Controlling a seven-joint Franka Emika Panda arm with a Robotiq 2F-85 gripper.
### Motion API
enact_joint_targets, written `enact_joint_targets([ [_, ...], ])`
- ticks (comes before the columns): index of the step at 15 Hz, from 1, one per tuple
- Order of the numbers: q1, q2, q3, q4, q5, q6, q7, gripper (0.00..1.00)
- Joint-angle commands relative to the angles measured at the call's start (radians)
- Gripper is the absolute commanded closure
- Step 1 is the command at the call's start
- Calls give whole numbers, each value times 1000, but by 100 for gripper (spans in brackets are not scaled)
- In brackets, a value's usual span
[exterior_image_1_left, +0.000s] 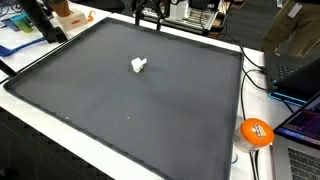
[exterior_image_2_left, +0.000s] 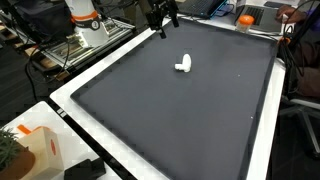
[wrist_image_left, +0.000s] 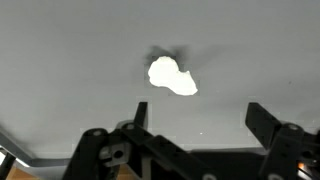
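A small white lumpy object (exterior_image_1_left: 139, 66) lies on the big dark grey mat (exterior_image_1_left: 120, 110); it also shows in the exterior view (exterior_image_2_left: 183, 66) and in the wrist view (wrist_image_left: 172, 76). My gripper (exterior_image_1_left: 151, 17) hangs above the mat's far edge, well apart from the white object; it also shows in the exterior view (exterior_image_2_left: 161, 16). In the wrist view its black fingers (wrist_image_left: 198, 115) are spread wide with nothing between them, and the white object lies ahead of them on the mat (wrist_image_left: 80, 60).
A clear jar with an orange lid (exterior_image_1_left: 256, 132) lies off the mat's edge beside laptops (exterior_image_1_left: 295, 70) and cables. A blue long-handled object and boxes sit at the far corner (exterior_image_1_left: 20, 40). A cardboard box (exterior_image_2_left: 35, 150) stands near the mat's corner. A rack of equipment (exterior_image_2_left: 85, 40) stands beside the table.
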Motion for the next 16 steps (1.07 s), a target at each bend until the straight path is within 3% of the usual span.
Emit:
enact_joint_targets([
  [1,-1,-86,3,-38,-5,-85,-36,0],
  [4,-3,-160,6,-71,-23,-136,-74,0],
  [10,-23,-325,-26,-170,-11,-149,-370,0],
  [11,-210,-337,134,-191,40,-139,-467,0],
  [12,-72,-370,1,-196,-61,-139,-390,0],
  [13,-289,-358,166,-230,81,-122,-562,0],
  [14,-329,-369,181,-249,123,-115,-608,0],
  [16,-478,-365,285,-283,230,-83,-751,0],
])
